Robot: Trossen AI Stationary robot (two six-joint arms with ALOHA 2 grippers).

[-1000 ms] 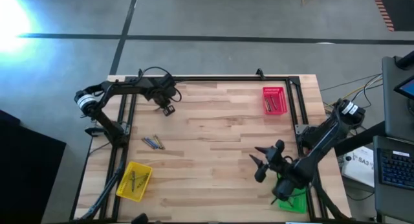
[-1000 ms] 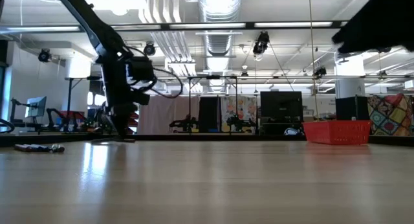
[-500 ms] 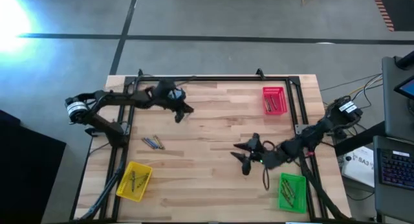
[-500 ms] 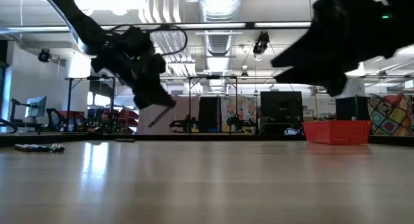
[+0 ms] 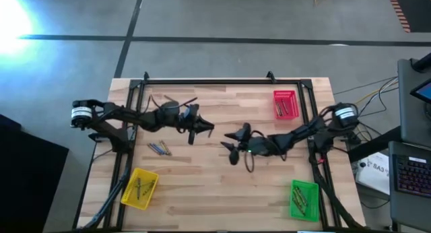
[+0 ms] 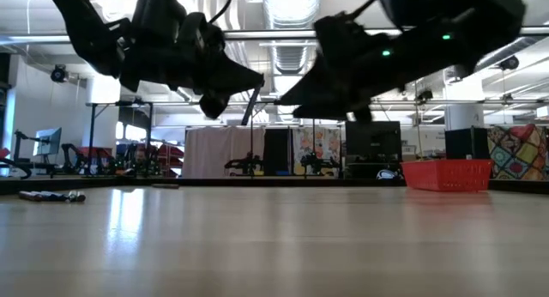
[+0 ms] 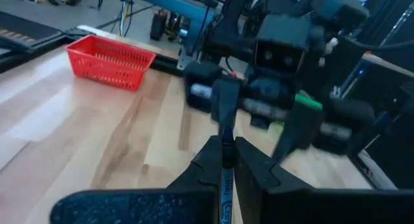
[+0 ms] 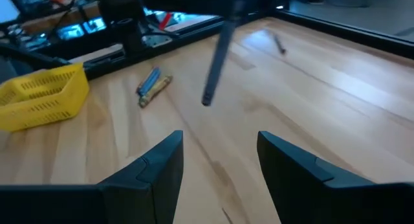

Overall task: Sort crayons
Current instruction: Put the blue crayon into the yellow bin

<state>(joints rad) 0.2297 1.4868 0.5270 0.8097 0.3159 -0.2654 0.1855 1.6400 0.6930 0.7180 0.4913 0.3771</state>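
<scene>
A thin dark crayon (image 7: 226,169) was pinched between the clenched fingers of the left gripper (image 5: 207,131), held in the air above the middle of the light wooden worktop (image 5: 222,186); in the low view it showed as a slim slanted stick (image 6: 250,104) projecting from the gripper tip, well clear of the surface. The right wrist view showed the same stick (image 8: 217,59) hanging in front of that camera.

Facing it, the right gripper (image 5: 231,143) hovered just beside the left one over the centre of the worktop, its two fingers (image 8: 162,169) spread apart and holding nothing.

A small cluster of loose crayons (image 5: 160,148), blue and brownish, lay on the worktop on the left arm's side, between the left arm and the yellow rectangular plastic tray (image 5: 139,188). That tray sat near the front left corner with a few crayons inside it. The green rectangular plastic tray (image 5: 304,199) sat near the front right corner, also with crayons in it, and the red rectangular plastic tray (image 5: 285,104) stood toward the far right edge with several dark sticks inside. One more small stick (image 8: 279,44) lay alone on the boards farther off.
</scene>
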